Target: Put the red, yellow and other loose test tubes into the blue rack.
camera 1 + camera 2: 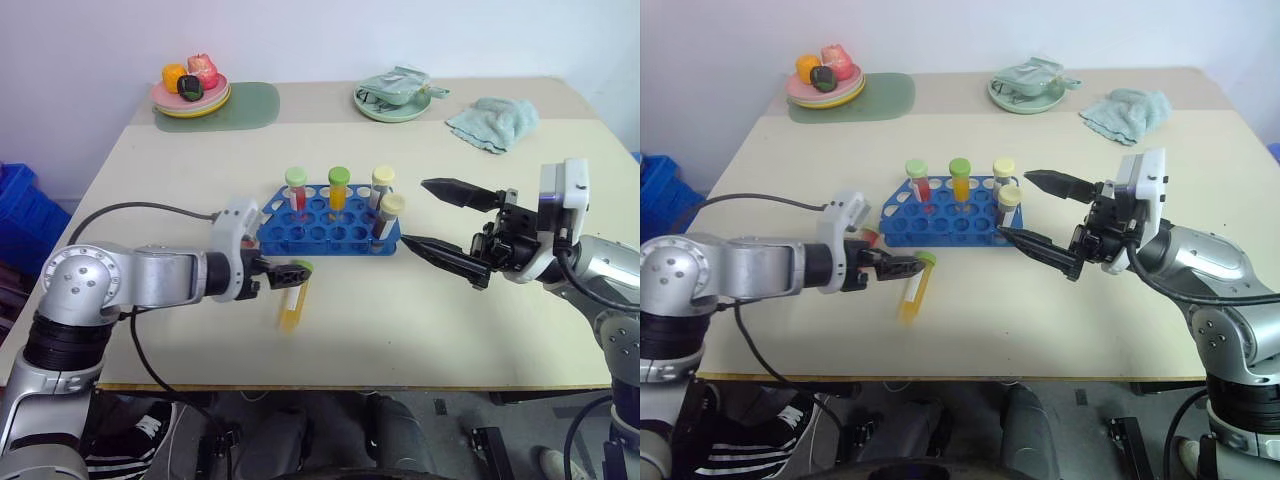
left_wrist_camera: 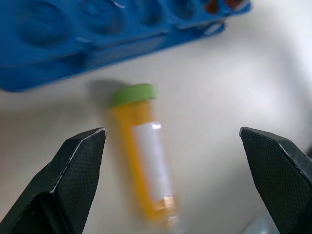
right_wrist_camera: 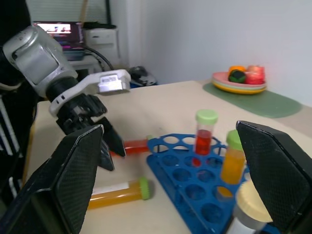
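The yellow tube (image 1: 291, 305) is a clear tube of orange-yellow liquid with a green cap and a white label, lying flat on the table (image 1: 400, 330) at lower centre of the left eye view, just in front of the rack (image 1: 330, 222), cap toward it. A red tube (image 3: 132, 146) also lies flat, beside the rack's left end (seen best in the right wrist view, partly behind the left gripper).

Count: two loose tubes, four standing in the rack. Of the standing ones, one is red with a green cap (image 1: 296, 190), one yellow with a green cap (image 1: 338, 189), and two have cream caps (image 1: 383, 185) at the right end. Most rack holes are free.

The left gripper (image 1: 285, 274) sits at centre left, over the yellow tube's cap end; its fingers (image 2: 73, 170) are spread wide either side of the tube and hold nothing. The right gripper (image 1: 445, 222) hangs at centre right, just beside the rack's right end, jaws wide apart and empty.

The front of the table is bare right up to its near edge. At the back, well apart from the rack, are a fruit plate (image 1: 190, 98) on a green mat (image 1: 250, 105), a second plate (image 1: 392, 102) and a cloth (image 1: 492, 122).
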`<act>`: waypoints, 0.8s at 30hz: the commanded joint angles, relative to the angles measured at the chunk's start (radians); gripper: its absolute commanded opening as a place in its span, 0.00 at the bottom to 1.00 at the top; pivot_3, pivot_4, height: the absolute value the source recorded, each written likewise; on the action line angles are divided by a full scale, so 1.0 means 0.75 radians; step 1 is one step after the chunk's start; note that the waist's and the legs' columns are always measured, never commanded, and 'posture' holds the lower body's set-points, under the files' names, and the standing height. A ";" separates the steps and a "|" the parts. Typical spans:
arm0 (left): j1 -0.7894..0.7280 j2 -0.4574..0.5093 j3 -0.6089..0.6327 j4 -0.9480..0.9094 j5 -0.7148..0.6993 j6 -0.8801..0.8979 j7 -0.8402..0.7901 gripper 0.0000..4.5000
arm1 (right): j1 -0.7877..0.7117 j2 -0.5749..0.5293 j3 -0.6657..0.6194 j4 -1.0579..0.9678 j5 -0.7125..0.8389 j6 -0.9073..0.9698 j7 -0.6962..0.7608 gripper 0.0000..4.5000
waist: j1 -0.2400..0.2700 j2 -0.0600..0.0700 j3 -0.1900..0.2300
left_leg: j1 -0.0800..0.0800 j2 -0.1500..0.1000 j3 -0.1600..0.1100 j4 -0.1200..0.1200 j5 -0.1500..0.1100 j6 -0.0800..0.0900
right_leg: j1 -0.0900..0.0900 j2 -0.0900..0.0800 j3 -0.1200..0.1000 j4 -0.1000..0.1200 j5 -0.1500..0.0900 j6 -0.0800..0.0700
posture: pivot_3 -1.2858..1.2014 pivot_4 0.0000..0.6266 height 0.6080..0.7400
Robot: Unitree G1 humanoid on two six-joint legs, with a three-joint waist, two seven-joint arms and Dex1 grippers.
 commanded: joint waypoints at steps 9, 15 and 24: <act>-0.119 -0.012 -0.184 0.024 -0.035 -0.087 0.104 1.00 | 0.003 0.019 0.016 0.017 -0.027 -0.014 0.037 0.99 | -0.001 0.000 0.000 | 0.000 0.000 0.001 0.000 0.000 0.000 | -0.001 0.001 0.001 0.000 0.000 0.000 | 0.52 0.24 1.00; -0.176 -0.014 -0.235 0.073 -0.035 -0.053 0.141 1.00 | 0.017 0.029 0.017 0.017 -0.040 -0.014 0.031 0.99 | -0.002 0.000 0.000 | 0.000 0.000 0.001 0.000 0.000 0.000 | -0.001 0.001 0.001 0.000 0.000 0.000 | 0.52 0.24 1.00; -0.169 -0.011 -0.237 0.139 -0.035 -0.024 0.203 1.00 | 0.053 0.009 0.014 0.010 -0.061 -0.028 0.099 0.99 | -0.002 0.000 0.000 | 0.000 0.000 0.001 0.000 0.000 0.000 | -0.001 0.001 0.001 0.000 0.000 0.000 | 0.52 0.24 1.00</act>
